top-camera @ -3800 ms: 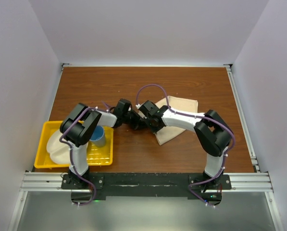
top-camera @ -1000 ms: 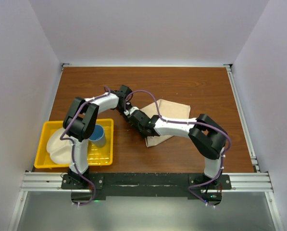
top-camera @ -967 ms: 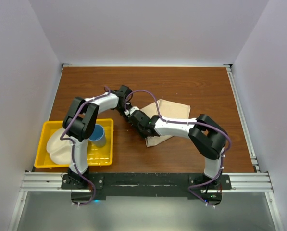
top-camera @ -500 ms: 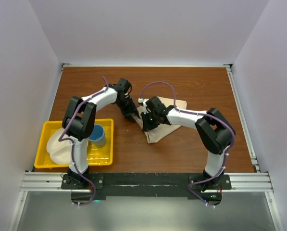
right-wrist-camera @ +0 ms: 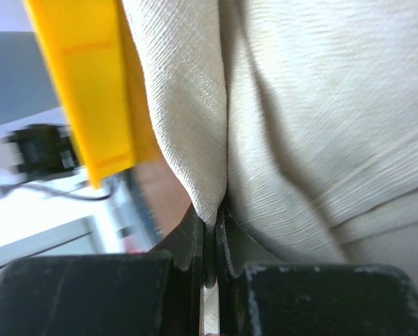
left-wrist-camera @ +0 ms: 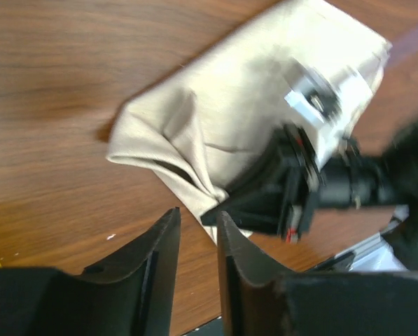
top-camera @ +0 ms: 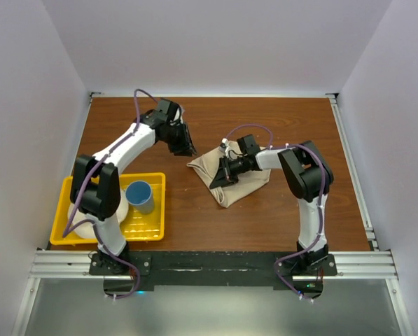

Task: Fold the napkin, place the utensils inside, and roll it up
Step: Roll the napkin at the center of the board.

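The beige napkin lies crumpled on the brown table, right of centre. My right gripper lies low across it, pointing left, and is shut on a raised fold of the napkin, which is pinched between its jaws. My left gripper hangs above the table to the far left of the napkin, apart from it. Its fingers stand a little apart with nothing between them. The right gripper shows dark on the cloth in the left wrist view. The utensils are out of view.
A yellow tray stands at the near left, holding a blue cup and a white plate. The yellow tray also shows in the right wrist view. White walls close in the table on three sides.
The left gripper has let go and drawn back to the far left. The right gripper is shut on the napkin and has turned, bunching the cloth.
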Robot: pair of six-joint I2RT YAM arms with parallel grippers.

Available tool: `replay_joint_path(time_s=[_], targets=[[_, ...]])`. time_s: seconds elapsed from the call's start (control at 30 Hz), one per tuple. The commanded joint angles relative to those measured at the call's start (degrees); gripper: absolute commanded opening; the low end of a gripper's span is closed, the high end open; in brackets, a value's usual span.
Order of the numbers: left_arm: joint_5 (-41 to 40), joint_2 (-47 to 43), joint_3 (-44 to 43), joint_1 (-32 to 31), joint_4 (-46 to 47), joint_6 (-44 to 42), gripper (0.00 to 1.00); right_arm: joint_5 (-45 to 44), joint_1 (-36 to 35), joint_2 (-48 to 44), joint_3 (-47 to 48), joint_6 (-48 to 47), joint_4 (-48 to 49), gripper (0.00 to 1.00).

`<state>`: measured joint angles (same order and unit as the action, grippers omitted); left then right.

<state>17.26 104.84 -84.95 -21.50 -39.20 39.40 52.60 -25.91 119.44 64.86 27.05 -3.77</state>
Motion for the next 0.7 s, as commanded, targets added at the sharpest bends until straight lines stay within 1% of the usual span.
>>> replay_joint_path(time_s=[0.0,0.07,0.1,0.13,0.17,0.2,0.23,0.3,0.33,0.4,0.43,0.5,0.53,0.6,0.63,0.67], targets=[[3.22,-2.1,5.48,-4.34,6.41,-4.07,0.21,4.88,2.44,5.8,1.32,3.8,-1.85,0.0],[5.06,-1.39,7.5,-4.96,10.09,-2.76,0.15,5.23,3.49,6.68,1.84,4.15,-2.03,0.0],[5.24,-1.3,9.95,-5.31,11.67,-2.22,0.13,5.23,3.76,6.86,2.02,3.89,-2.73,0.0],[6.2,-1.39,11.37,-5.4,15.69,-1.7,0.12,4.71,3.85,7.12,2.37,3.37,-3.52,0.0],[7.17,-0.87,12.69,-5.49,17.73,-0.39,0.1,4.36,4.02,7.39,3.25,1.97,-4.57,0.0],[7.96,-0.6,14.79,-5.49,19.67,0.15,0.06,4.62,4.2,7.82,3.43,1.7,-5.36,0.0],[9.36,-0.25,15.85,-5.49,24.39,0.76,0.05,4.97,4.2,7.92,3.43,1.78,-5.11,0.0],[10.16,-0.16,19.36,-5.49,29.6,3.05,0.01,4.71,4.29,8.35,3.69,1.26,-6.41,0.0],[10.08,-0.25,20.51,-5.49,35.1,3.75,0.0,4.44,4.29,8.53,4.13,0.64,-7.29,0.0],[9.12,-0.69,23.49,-5.49,38.31,5.42,0.0,4.09,4.38,8.62,4.75,-0.59,-8.36,0.0],[8.76,-0.77,24.29,-5.49,43.63,5.95,0.0,4.26,4.29,8.45,4.92,-0.77,-8.36,0.0],[8.15,-0.77,26.66,-5.49,46.92,7.35,0.0,4.09,4.38,8.53,5.54,-1.99,-10.37,0.0],[7.88,-0.69,27.46,-5.49,50.42,8.06,0.0,4.09,4.38,8.71,6.15,-2.61,-10.99,0.0],[7.88,-0.6,29.91,-5.49,54.21,10.95,0.0,3.66,4.64,8.8,6.33,-3.84,-12.74,0.0],[7.79,-0.51,30.62,-5.4,58.15,11.92,0.0,3.3,4.82,8.71,6.24,-4.19,-13.36,0.0],[7.79,0.19,31.5,-5.49,59.58,13.58,0.0,2.95,5.43,8.36,5.98,-4.54,-13.72,0.0]])
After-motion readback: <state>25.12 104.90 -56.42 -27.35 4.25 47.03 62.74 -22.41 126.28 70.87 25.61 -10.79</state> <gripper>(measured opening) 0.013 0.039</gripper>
